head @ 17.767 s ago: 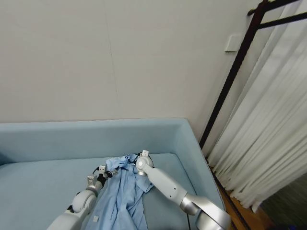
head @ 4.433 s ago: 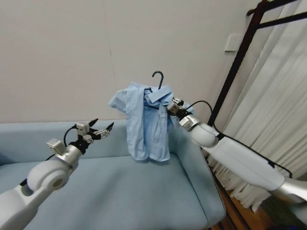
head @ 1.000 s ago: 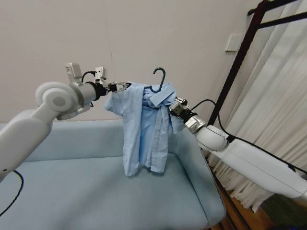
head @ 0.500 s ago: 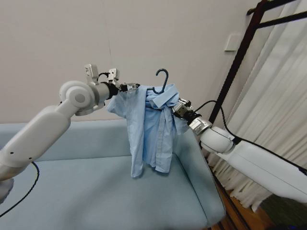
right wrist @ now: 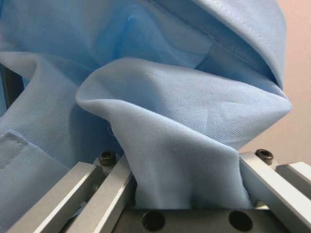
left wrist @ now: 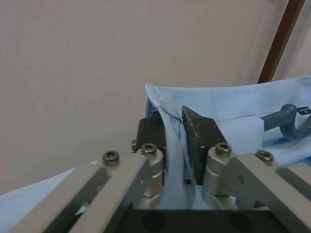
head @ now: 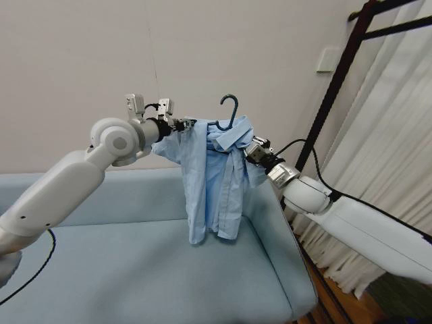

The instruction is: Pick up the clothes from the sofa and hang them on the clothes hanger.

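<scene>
A light blue shirt (head: pixel 210 182) hangs on a dark hanger whose hook (head: pixel 230 106) stands up above the collar, all held in the air over the sofa. My left gripper (head: pixel 186 125) is closing on the shirt's one shoulder; in the left wrist view its black pads (left wrist: pixel 200 137) pinch the fabric edge (left wrist: pixel 214 104). My right gripper (head: pixel 252 148) is shut on the other shoulder, and in the right wrist view bunched shirt cloth (right wrist: pixel 170 145) sits between its fingers (right wrist: pixel 92 187). The dark clothes rack (head: pixel 335 86) stands to the right of the shirt.
The light blue sofa (head: pixel 121 270) lies below, with its armrest (head: pixel 283 236) under the right arm. White curtains (head: pixel 385 169) hang behind the rack. A plain wall with a white switch plate (head: pixel 327 59) is behind.
The right gripper has lifted the shirt and hanger up off the sofa. The left arm's elbow has come up to the left of the shirt.
</scene>
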Tool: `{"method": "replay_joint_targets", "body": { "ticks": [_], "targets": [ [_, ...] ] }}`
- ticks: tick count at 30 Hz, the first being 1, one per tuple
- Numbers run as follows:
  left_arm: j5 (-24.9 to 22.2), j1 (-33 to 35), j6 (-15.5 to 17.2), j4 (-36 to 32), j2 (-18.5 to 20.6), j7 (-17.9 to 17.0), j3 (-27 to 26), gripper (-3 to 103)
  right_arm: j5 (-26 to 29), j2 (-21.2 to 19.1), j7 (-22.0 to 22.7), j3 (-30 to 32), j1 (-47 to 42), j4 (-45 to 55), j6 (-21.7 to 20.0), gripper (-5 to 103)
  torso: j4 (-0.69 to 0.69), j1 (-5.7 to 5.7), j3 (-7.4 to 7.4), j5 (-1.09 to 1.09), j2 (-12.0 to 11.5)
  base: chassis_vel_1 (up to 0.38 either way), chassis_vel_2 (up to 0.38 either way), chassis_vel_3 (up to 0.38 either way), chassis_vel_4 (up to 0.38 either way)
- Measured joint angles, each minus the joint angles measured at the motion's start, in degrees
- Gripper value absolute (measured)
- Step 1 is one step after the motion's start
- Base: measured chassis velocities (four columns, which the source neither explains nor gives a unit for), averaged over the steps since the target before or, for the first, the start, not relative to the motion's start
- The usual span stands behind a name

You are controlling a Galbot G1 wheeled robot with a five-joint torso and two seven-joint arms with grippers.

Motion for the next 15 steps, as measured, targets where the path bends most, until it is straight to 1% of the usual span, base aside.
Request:
{"method": "replay_joint_targets", "body": {
  "ticks": [1,3,4,5,7,10,12,13,15],
  "targets": [
    [0.0,0.0,0.0,0.0,0.0,0.0,0.0,14,0.0,0.0,0.0,0.0,0.0,0.0,0.0,10,0.0,0.0,0.0,0.0,0.0,0.0,0.0,0.0,0.0],
    [-0.06,-0.05,-0.44,-0.03,-0.03,0.06,0.09,3,0.19,-0.23,0.03,0.0,0.03,0.2,-0.09,10,0.0,0.0,0.0,0.0,0.0,0.0,0.0,0.0,0.0],
    [-0.07,-0.05,-1.2,-0.23,-0.02,0.2,0.16,2,0.48,-0.35,0.06,0.0,0.1,0.18,-0.14,10,0.0,0.0,0.0,0.0,0.0,0.0,0.0,0.0,0.0],
    [-0.07,-0.07,-1.88,-0.61,0.04,0.35,0.17,2,0.72,-0.41,0.11,0.01,0.17,0.05,-0.18,10,0.0,0.0,0.0,-0.01,0.0,0.0,0.0,0.0,0.0],
    [-0.08,-0.08,-2.03,-0.73,0.06,0.39,0.17,2,0.78,-0.41,0.12,0.01,0.18,0.01,-0.18,10,0.0,0.0,0.0,0.0,0.0,0.0,0.0,0.0,0.0],
    [-0.12,-0.28,-4.56,-3.76,0.88,2.0,0.01,1,1.82,-0.13,0.33,0.3,0.54,-1.05,-0.43,10,-0.01,0.0,0.0,0.0,0.0,0.0,0.0,0.0,0.0],
    [-0.1,-0.3,-4.99,-4.37,1.11,2.3,-0.04,1,2.07,0.02,0.37,0.32,0.62,-1.3,-0.49,10,-0.01,0.0,0.0,0.0,0.0,0.0,0.0,0.0,0.0],
    [0.15,-0.3,-5.87,-5.7,1.65,2.98,-0.12,1,2.6,0.43,0.48,0.35,0.77,-1.9,-0.64,10,-0.01,0.0,0.0,0.0,0.0,0.0,0.0,0.0,0.0],
    [2.16,0.17,-7.58,-7.98,2.81,4.92,-0.21,1,3.64,1.25,0.6,0.39,1.12,-3.26,-1.04,10,0.0,0.0,0.0,0.01,0.0,0.0,0.0,0.0,0.0]
  ]
}}
